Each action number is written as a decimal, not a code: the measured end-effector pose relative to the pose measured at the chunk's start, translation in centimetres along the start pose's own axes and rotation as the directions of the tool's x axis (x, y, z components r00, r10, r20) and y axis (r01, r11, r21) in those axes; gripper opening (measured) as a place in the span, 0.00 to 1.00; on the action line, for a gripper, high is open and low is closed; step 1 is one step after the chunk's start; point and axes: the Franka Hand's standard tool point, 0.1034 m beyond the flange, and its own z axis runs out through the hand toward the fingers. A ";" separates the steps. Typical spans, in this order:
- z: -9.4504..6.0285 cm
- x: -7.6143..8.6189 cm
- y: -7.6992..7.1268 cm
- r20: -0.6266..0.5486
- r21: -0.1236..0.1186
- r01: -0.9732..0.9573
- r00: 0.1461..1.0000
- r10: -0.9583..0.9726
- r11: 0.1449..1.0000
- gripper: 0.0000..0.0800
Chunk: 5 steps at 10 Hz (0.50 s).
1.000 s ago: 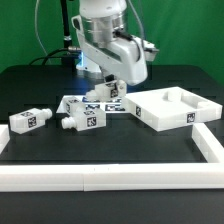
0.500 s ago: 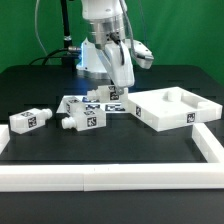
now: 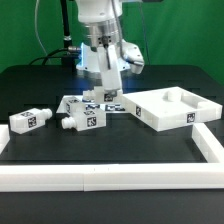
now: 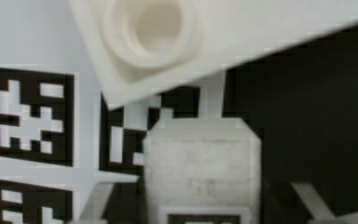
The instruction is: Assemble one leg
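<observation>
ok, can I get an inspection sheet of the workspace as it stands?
Surface: black table, no spills seen.
Job's things: three: left leg alone; front leg and rear leg close together mid-table.
Clutter: white square panel at the exterior view's right; white rail along the front and right edges; marker board.
Grippers: gripper low near the marker board; closed on the rear leg.
Cables: dark cables behind the arm.
Surroundings: green backdrop.
</observation>
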 end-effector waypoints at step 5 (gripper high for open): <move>1.7 1.3 0.7 -0.029 -0.004 -0.028 0.999 0.028 1.000 0.36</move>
